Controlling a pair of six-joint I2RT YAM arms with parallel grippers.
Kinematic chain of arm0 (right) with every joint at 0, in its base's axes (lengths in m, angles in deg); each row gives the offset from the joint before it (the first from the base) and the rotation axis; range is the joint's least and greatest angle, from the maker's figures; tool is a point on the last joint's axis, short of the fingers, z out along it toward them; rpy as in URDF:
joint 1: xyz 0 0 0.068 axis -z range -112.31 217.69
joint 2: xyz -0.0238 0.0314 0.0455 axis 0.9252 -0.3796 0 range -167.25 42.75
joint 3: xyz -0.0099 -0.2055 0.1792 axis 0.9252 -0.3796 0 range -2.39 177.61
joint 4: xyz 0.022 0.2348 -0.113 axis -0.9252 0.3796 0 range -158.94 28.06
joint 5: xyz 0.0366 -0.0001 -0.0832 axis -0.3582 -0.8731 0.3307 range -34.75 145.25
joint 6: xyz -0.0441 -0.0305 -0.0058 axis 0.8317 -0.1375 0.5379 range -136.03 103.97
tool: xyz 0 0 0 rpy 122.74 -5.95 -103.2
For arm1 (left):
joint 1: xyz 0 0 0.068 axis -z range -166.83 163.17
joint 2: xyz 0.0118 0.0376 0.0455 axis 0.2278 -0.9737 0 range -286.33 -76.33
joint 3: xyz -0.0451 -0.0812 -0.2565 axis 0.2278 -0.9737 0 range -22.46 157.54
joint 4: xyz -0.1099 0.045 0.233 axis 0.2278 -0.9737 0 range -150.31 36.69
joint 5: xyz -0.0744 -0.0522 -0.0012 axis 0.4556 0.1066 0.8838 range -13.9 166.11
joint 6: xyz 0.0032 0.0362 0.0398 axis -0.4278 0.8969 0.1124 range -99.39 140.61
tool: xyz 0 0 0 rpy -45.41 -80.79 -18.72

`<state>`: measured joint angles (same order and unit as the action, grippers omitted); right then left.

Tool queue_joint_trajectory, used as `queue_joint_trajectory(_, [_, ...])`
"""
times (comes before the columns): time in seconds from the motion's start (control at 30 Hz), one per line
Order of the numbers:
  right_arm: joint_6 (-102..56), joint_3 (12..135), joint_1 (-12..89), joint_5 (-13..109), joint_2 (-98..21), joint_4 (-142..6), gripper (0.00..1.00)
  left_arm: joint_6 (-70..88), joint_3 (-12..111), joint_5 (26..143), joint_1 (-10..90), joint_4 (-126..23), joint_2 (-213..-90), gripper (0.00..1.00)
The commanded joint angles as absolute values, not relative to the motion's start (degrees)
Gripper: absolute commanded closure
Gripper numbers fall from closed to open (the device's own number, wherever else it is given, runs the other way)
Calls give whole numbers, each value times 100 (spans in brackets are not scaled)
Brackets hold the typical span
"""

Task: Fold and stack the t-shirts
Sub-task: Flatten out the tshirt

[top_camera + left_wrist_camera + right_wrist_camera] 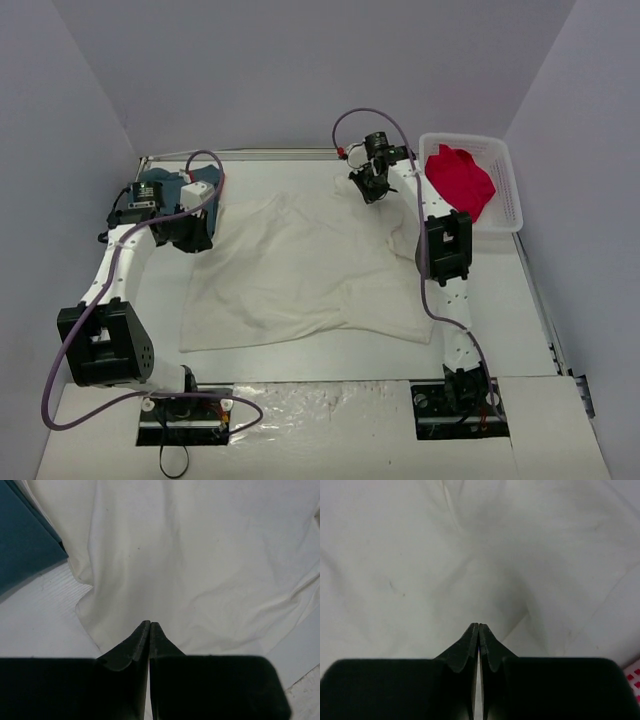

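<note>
The left gripper and right gripper are both shut on nothing above the cream shirt. Its length runs toward the arms' bases.

Cloth cropped and covered
The teal-blue t-shirt runs off the left wrist view and, from above, lies mostly behind the left arm. Neither the left gripper nor the right gripper pinches the cream-white t-shirt.
</note>
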<state>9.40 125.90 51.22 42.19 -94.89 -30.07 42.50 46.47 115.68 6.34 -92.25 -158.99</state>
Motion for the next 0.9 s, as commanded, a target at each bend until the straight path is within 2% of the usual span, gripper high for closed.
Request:
queue_joint_trajectory(0.0, [717,13207,4986,4777,-9909,-2851,100,4232,4610,11399,640,-9102,-15570,98])
queue_joint_trajectory(0.17, [576,13726,4924,5304,-10551,-2860,100,4215,4540,11293,640,-9049,-15561,98])
queue_joint_trajectory(0.4, [576,13771,4967,5797,-11113,-2913,100,4206,4557,11293,631,-9075,-15588,98])
queue_joint_trajectory(0.87, [576,14421,5547,6817,-11896,-3431,100,4127,4636,11223,649,-9023,-15745,97])
